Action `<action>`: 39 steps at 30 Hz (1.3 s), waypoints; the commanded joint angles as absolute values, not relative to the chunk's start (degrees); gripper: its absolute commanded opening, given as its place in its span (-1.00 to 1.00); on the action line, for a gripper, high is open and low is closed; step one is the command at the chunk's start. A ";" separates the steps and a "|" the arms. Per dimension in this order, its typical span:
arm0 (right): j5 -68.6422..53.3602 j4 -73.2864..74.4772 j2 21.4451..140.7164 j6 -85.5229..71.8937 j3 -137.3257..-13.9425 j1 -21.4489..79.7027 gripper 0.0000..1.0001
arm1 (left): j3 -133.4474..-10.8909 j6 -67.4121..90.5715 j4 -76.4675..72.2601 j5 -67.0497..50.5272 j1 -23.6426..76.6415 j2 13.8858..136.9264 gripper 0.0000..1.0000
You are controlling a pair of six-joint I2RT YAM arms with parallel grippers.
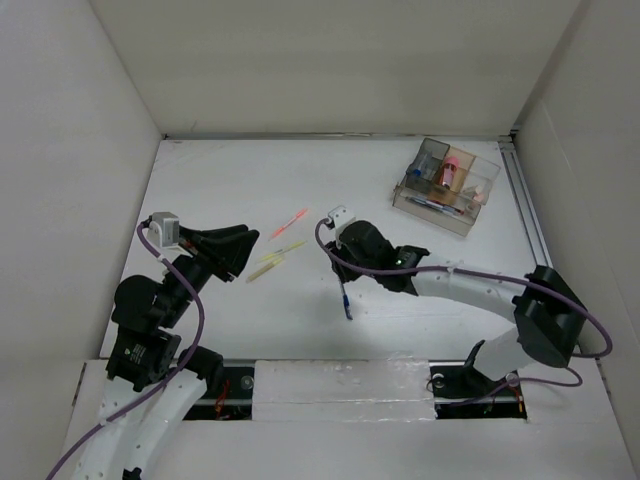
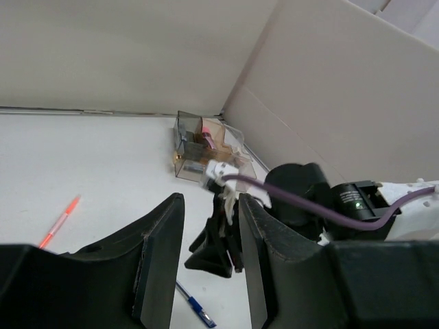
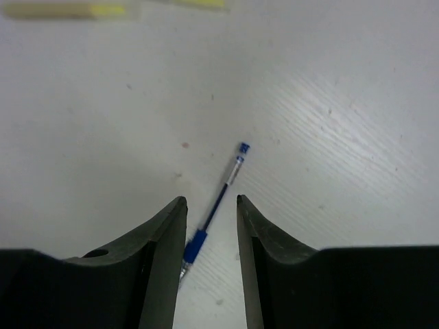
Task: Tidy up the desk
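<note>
Blue pen (image 3: 214, 205) flat on desk (image 1: 400, 205), long axis ~near-far; R jaws narrow-open over it, L jaws open, empty.

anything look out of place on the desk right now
Yes. Four pens lie loose on the desk, scattered at different angles outside the clear organizer: a blue pen below the open right gripper, a red pen, two yellow pens.

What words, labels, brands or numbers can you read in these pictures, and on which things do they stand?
None can be read. The blue pen shows no print; any marks on the yellow markers, the red pen and the things in the clear box are too small to tell.
</note>
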State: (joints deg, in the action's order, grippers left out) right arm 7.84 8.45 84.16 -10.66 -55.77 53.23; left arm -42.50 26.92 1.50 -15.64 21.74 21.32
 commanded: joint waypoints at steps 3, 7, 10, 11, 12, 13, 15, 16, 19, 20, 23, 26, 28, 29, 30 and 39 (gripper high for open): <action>14.50 17.76 86.92 -8.61 -54.94 56.86 -0.18 | -42.71 26.72 -1.76 -15.91 21.62 22.23 -0.34; 14.68 17.41 88.06 -9.40 -54.49 56.87 -0.18 | -42.63 26.81 -2.11 -15.91 21.62 22.23 -0.34; 12.92 16.35 89.73 -10.10 -54.58 56.87 -0.20 | -42.80 26.72 -1.76 -16.17 21.62 22.50 -0.34; 13.01 16.26 90.95 -10.28 -54.58 56.87 -0.22 | -42.54 26.72 -1.93 -16.08 21.62 22.24 -0.34; 13.27 16.17 91.40 -10.63 -54.41 57.56 -0.23 | -42.54 26.72 -1.93 -15.91 21.62 22.06 -0.34; 13.53 16.00 91.84 -10.90 -54.14 57.57 -0.24 | -42.63 26.72 -2.11 -15.65 21.62 21.97 -0.34; 14.23 15.73 93.07 -11.16 -53.97 57.57 -0.29 | -42.80 26.72 -2.02 -15.91 21.62 22.32 -0.34; 14.33 15.65 93.34 -11.25 -53.96 57.57 -0.31 | -42.89 26.72 -2.02 -16.43 21.62 22.50 -0.34; 13.80 15.03 94.48 -11.86 -53.79 57.57 -0.33 | -42.54 26.72 -2.02 -16.26 21.62 22.15 -0.34; 13.97 14.07 94.57 -11.87 -53.44 57.57 -0.35 | -42.63 26.72 -2.02 -16.00 21.62 22.06 -0.34; 12.67 12.66 95.62 -12.22 -52.73 56.95 -0.45 | -42.72 26.81 -2.02 -16.35 21.62 22.24 -0.33; 11.96 11.60 96.59 -12.39 -52.38 56.43 -0.58 | -42.45 26.81 -2.11 -16.26 21.62 21.97 -0.34; 11.34 10.81 96.94 -12.22 -52.12 56.43 -0.59 | -42.71 26.81 -2.11 -16.26 21.62 22.06 -0.34; 10.55 10.55 97.47 -12.22 -52.21 55.64 -0.59 | -42.71 26.81 -2.11 -16.43 21.62 22.23 -0.33; 10.20 10.46 97.73 -12.39 -52.29 55.63 -0.60 | -42.63 26.81 -2.11 -16.61 21.62 22.32 -0.34; 8.10 8.97 93.79 -12.22 -50.45 53.61 -0.86 | -42.36 26.81 -2.02 -16.87 21.62 22.06 -0.34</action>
State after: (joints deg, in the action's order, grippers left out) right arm 9.89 9.91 95.70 -12.21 -52.14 54.65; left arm -42.50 26.92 1.48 -15.88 21.74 22.00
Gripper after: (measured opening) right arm 0.153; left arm 0.334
